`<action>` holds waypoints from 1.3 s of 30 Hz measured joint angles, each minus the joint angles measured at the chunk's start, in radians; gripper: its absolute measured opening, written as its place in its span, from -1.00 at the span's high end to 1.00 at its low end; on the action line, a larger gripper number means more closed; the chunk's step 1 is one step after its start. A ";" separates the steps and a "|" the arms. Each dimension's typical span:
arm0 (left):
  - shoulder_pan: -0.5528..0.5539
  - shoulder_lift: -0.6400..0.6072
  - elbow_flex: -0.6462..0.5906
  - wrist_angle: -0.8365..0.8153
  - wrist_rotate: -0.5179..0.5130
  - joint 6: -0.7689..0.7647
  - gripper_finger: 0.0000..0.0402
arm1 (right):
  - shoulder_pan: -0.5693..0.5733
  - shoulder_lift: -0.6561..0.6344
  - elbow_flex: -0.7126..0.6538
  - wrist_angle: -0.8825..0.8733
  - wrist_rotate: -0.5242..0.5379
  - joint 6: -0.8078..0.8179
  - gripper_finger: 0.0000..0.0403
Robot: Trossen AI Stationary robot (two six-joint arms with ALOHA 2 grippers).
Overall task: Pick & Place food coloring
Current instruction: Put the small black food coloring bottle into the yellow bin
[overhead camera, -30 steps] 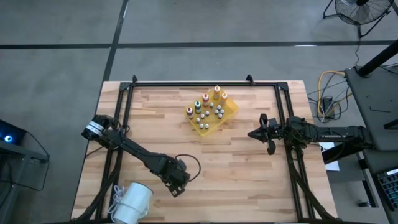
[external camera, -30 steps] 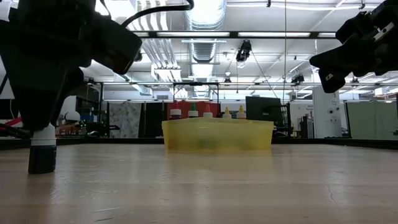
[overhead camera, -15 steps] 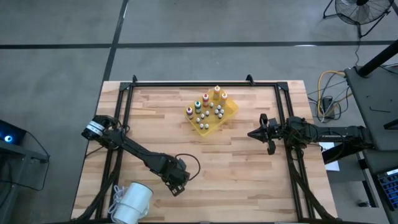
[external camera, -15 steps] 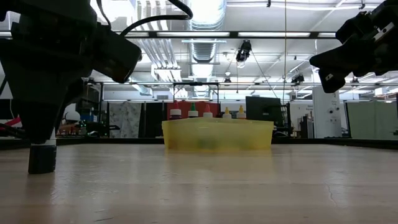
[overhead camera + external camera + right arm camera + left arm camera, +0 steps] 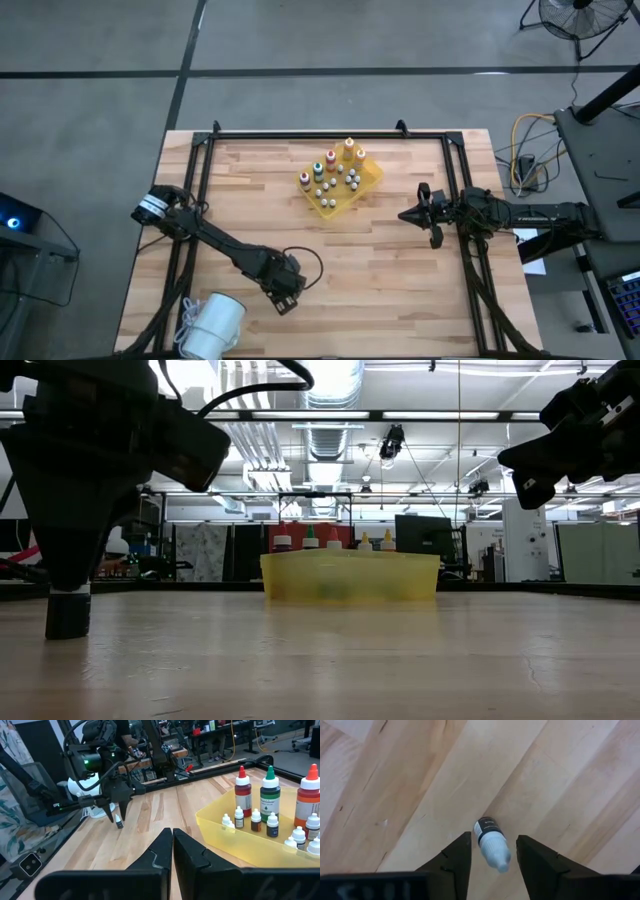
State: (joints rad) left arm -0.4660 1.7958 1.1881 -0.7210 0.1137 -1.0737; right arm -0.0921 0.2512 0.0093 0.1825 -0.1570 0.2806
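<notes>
Your left hand (image 5: 490, 852) hangs over a small white-capped dropper bottle (image 5: 491, 842) standing on the counter (image 5: 420, 785), fingers spread either side, not gripping. Your right hand (image 5: 172, 840), pressed together, waits near the yellow tray (image 5: 240, 842).

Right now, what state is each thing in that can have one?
Small bottle: upright on the table, between the left gripper's fingers, no contact visible.
Right gripper: shut, empty, above the table.
Yellow tray: holding upright bottles.
Tall dropper bottles: capped, standing in the tray.
</notes>
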 joint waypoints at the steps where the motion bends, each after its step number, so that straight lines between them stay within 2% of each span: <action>1: 0.000 0.000 0.000 0.001 0.000 0.000 0.38 | 0.000 0.000 0.000 0.000 0.000 0.000 0.96; 15: 0.017 0.000 0.001 0.004 0.033 0.048 0.75 | 0.000 0.000 0.000 0.000 0.000 0.000 0.96; 24: 0.061 0.000 0.021 -0.002 0.056 0.171 0.77 | 0.000 0.000 0.000 0.000 0.000 0.000 0.96; 31: 0.160 0.000 0.086 -0.074 0.088 0.332 0.77 | 0.000 0.000 0.000 0.000 0.000 0.000 0.96; 39: 0.325 0.000 0.215 -0.183 0.088 0.527 0.77 | 0.000 0.000 0.000 0.000 0.000 0.000 0.96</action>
State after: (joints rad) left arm -0.1410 1.7954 1.4028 -0.9036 0.2016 -0.5470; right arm -0.0921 0.2512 0.0093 0.1825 -0.1570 0.2806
